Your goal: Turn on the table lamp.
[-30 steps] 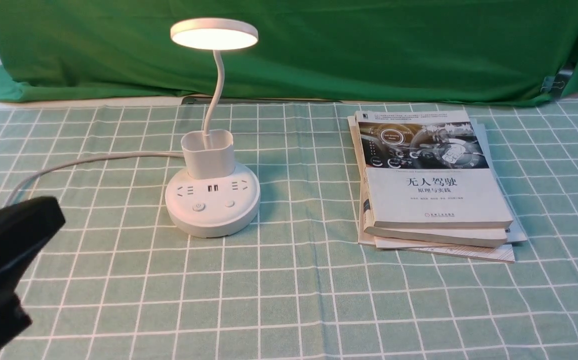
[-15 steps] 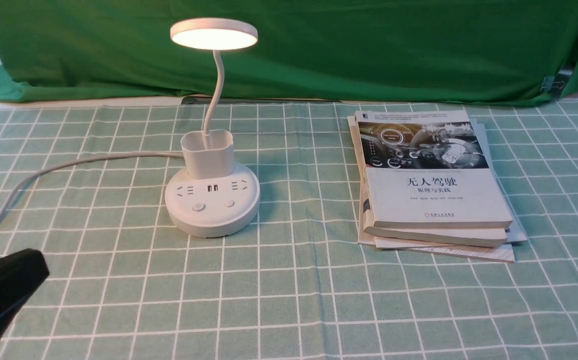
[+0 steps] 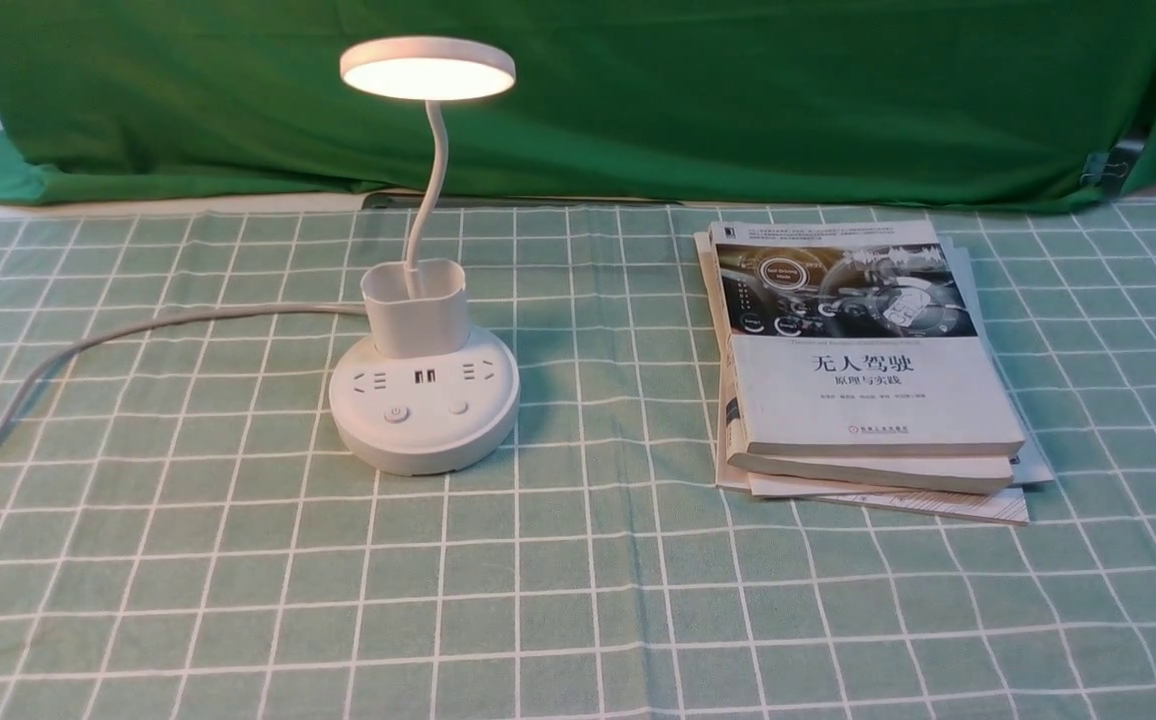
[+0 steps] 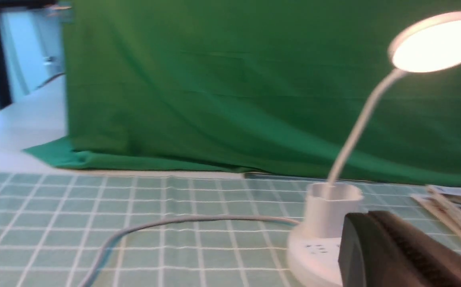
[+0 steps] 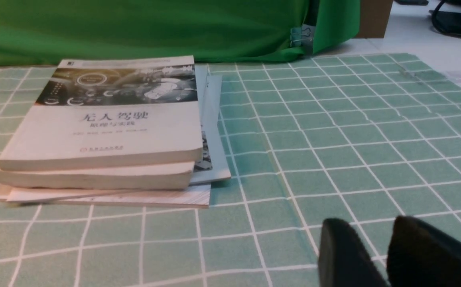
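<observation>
Book stack sits well right of the table lamp, not in the way. Lamp is left of centre, head glowing. Likely light plastic with a steady base and bendy neck, so press the base button, don't grab. Cord trails left. Left gripper: shut, empty. Right gripper: slightly parted, empty.

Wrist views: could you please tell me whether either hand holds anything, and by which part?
Nothing, as far as shown: the right hand has its fingers apart over tablecloth, the left hand shows nothing in it, and the table lamp stands untouched.
</observation>
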You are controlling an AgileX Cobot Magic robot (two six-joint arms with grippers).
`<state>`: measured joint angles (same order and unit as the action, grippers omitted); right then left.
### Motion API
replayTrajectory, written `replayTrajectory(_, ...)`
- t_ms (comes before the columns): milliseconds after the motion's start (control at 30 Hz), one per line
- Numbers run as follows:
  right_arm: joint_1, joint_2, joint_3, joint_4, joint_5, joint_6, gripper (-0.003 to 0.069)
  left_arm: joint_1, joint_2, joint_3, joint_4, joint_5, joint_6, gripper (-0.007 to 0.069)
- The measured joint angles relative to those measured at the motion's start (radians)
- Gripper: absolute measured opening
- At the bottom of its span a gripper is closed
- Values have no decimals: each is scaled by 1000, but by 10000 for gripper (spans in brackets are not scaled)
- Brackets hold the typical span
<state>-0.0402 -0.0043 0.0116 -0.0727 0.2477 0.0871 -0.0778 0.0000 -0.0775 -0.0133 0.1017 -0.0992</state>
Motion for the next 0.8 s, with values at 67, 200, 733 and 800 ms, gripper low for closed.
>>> replayTrajectory(67,0,0,0,0,0,0,239,20,-1,50,-4,-42,0,0)
replayTrajectory(200,0,0,0,0,-1,0,239,21,-3,83,-40,95,-6,0)
replayTrajectory(733,0,0,0,0,0,0,239,14,-3,83,-44,129,177,0)
replayTrajectory(800,0,0,0,0,0,0,239,14,-3,83,-44,129,178,0)
